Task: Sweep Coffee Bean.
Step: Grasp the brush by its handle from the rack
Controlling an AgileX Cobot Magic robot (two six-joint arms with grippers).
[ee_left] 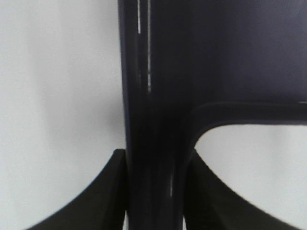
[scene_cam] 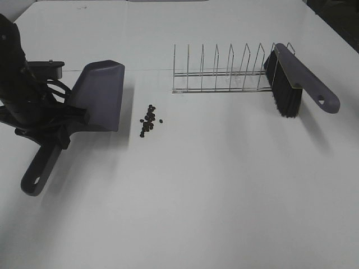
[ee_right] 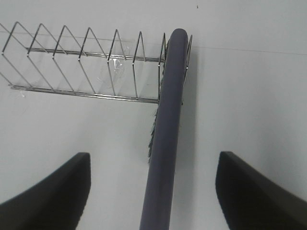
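A grey dustpan [scene_cam: 101, 95] lies on the white table at the left, its mouth toward a loose cluster of dark coffee beans [scene_cam: 148, 119] just to its right. My left gripper [scene_cam: 54, 126] is shut on the dustpan's handle [scene_cam: 38, 168]. The left wrist view shows the left gripper [ee_left: 156, 160] with both fingers pressed against the dustpan's handle [ee_left: 153, 120]. A grey brush [scene_cam: 291, 78] with black bristles leans against the right end of a wire rack. In the right wrist view my right gripper [ee_right: 153, 160] is open, a finger on each side of the brush handle [ee_right: 165, 143], without touching it.
A wire rack [scene_cam: 224, 73] with several dividers stands at the back middle, seen too as the rack [ee_right: 86, 62] in the right wrist view. The table's far edge [scene_cam: 331, 28] runs at the back right.
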